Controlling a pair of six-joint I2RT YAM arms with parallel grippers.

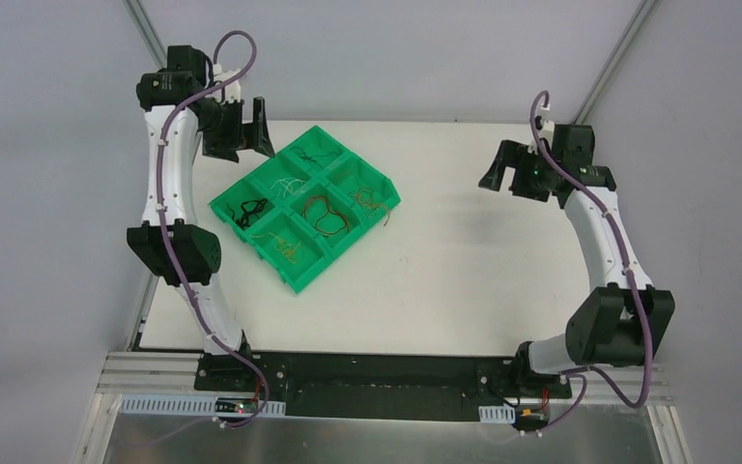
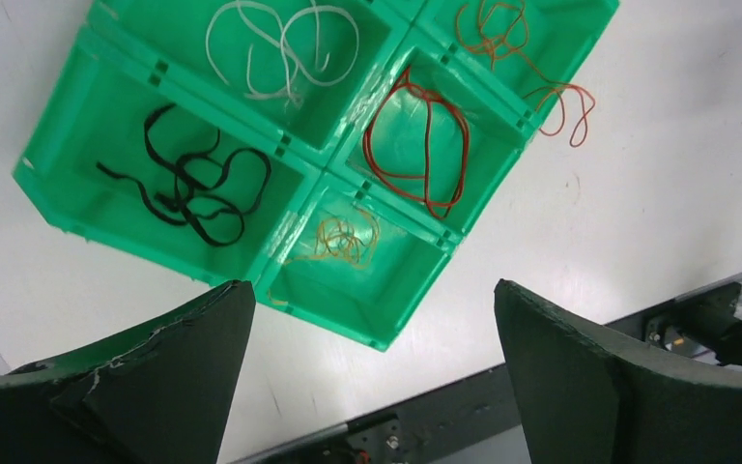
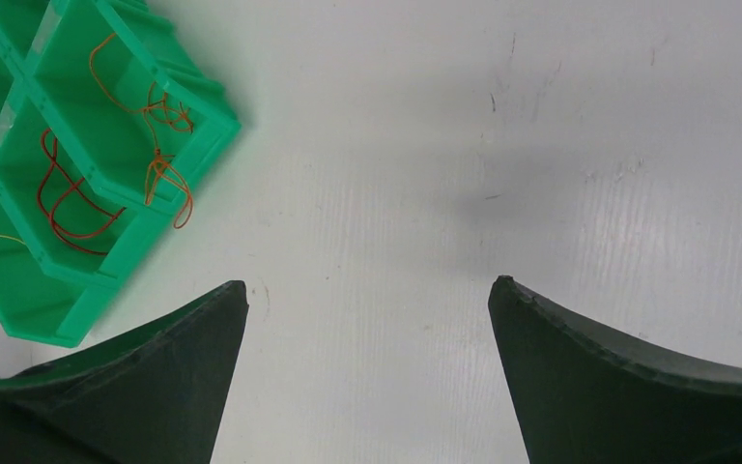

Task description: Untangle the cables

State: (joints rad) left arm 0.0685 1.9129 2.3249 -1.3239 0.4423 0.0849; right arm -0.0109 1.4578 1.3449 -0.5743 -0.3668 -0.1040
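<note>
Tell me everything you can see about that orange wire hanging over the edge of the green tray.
The orange wire is thin, limp and plastic-coated by its look, bent into loose irregular loops with a small knotted clump. Most of it lies in a corner compartment of the green tray, alone there. One loop drapes over the tray's outer wall and hangs in the air above the white table. It touches nothing else: the left pincer and the right pincer stand open, away from it.
</note>
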